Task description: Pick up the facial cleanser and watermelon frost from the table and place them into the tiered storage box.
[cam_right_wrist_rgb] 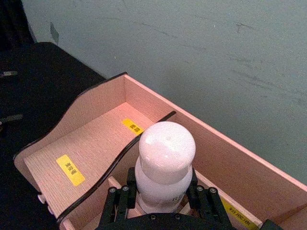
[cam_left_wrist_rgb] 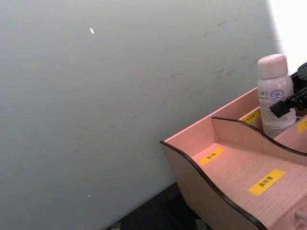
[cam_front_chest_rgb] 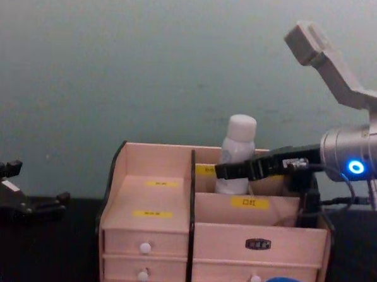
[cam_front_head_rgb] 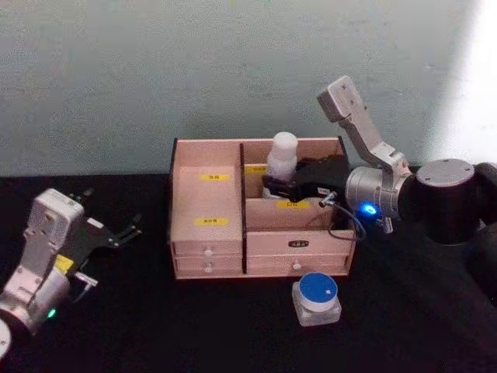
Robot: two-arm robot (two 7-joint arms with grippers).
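Two grippers noted. Right gripper [cam_front_head_rgb: 279,185] reaches in from 3 o'clock over the tiered storage box [cam_front_head_rgb: 268,245], its fingers [cam_right_wrist_rgb: 119,197] closed against both sides of a white bottle [cam_front_head_rgb: 283,151] below the rounded cap. Bottle stands upright in the middle tier, just right of the centre divider, at roughly 1 o'clock from the box's middle. Its base is hidden by the compartment walls, so I cannot tell whether it is resting on the floor. Left gripper [cam_front_head_rgb: 109,214] sits at 9 o'clock from the box, well apart from it, low over the black table [cam_front_head_rgb: 155,326], fingers spread and holding nothing. One blue-lidded jar [cam_front_head_rgb: 317,299] stands on the table at 5 o'clock, just in front of the box's drawers.
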